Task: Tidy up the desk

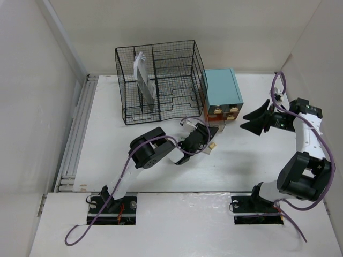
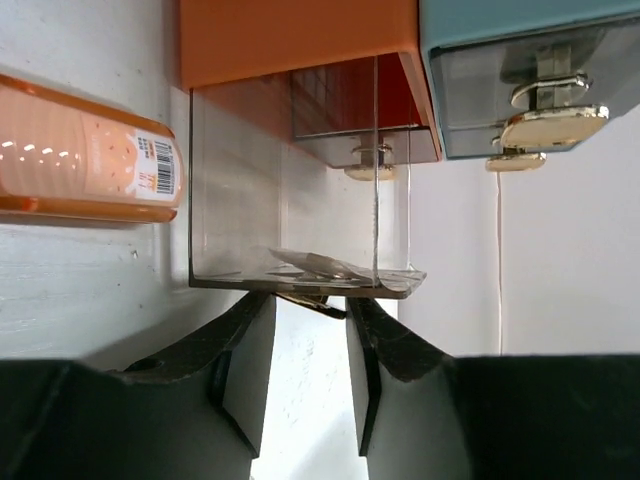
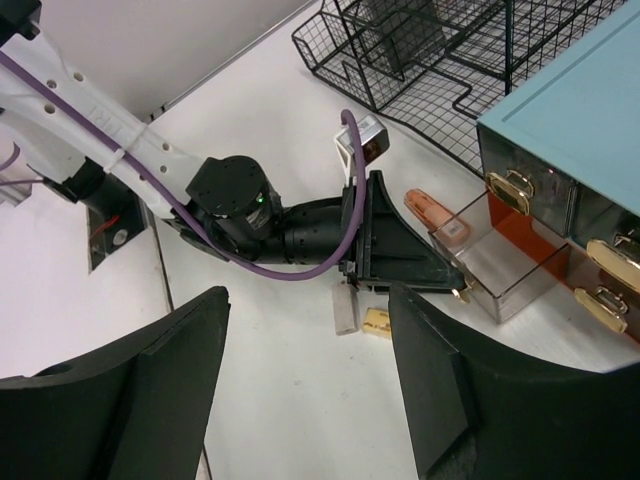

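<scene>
Partly open, by the look of it, with the left gripper (image 2: 307, 305) on the brass pull (image 3: 461, 293) of a clear drawer (image 2: 290, 200) standing out of the teal box (image 1: 222, 88). Spread wide and empty with the right gripper (image 1: 244, 121), off the surface near the right edge of the desk (image 1: 161, 171). White and matte under everything, walled in white at left, far and right. Just beside the drawer, an orange tube (image 2: 85, 150); toward the far edge, a black wire rack (image 1: 161, 80) next to the box. Inside the drawer, something flat and pale, too blurred to name.
</scene>
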Action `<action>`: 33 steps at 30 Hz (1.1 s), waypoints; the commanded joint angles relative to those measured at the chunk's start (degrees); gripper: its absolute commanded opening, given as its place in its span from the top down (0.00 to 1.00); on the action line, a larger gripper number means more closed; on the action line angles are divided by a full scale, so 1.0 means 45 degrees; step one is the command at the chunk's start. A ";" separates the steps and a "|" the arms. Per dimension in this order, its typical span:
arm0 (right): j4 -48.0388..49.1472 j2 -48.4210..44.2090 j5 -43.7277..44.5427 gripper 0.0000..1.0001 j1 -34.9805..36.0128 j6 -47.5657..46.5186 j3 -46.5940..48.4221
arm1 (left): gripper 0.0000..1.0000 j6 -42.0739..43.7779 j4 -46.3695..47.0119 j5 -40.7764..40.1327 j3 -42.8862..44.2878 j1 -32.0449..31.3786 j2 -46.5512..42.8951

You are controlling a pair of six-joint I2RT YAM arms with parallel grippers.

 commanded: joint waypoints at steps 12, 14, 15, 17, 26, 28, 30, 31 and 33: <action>-0.1275 -0.0092 -0.1000 0.30 -0.0059 -0.2084 0.0581 | 0.27 0.4490 0.0286 0.1098 -0.1597 -0.0907 -0.3366; -0.1275 -0.0289 -0.0863 0.30 -0.0059 -0.2085 0.0581 | 0.27 0.4785 0.0286 0.0982 -0.2047 -0.1162 -0.4131; -0.1275 -0.0637 -0.0727 0.28 -0.0059 -0.2395 0.0581 | 0.30 0.4922 0.0460 0.0981 -0.2610 -0.1298 -0.5005; -0.1275 -0.0952 -0.0395 0.27 -0.0059 -0.2689 0.0581 | 0.43 0.5682 0.0462 0.0495 -0.3218 -0.1728 -0.6024; 0.1298 -0.4324 0.2239 0.94 -0.0059 -0.2087 0.0037 | 1.00 1.1014 -0.6584 -0.2882 -0.4351 -0.2315 -1.2665; 0.3210 -0.5323 0.3702 0.96 -0.0059 -0.1464 -0.0335 | 0.94 1.1154 -0.7541 -0.3042 -0.4820 -0.2315 -1.3564; 0.4286 -0.6822 0.5414 0.89 0.0096 -0.1284 -0.0804 | 0.71 1.1154 -0.8694 -0.3042 -0.5523 -0.2431 -1.4698; 0.5316 -0.7722 0.5890 0.77 0.0097 -0.1284 -0.0922 | 0.59 1.1154 -0.9162 -0.3042 -0.5970 -0.2433 -1.5281; 0.6472 -0.8659 0.6731 0.58 0.0097 -0.1284 -0.1390 | 0.47 1.1154 -0.9575 -0.2888 -0.6364 -0.2433 -1.5812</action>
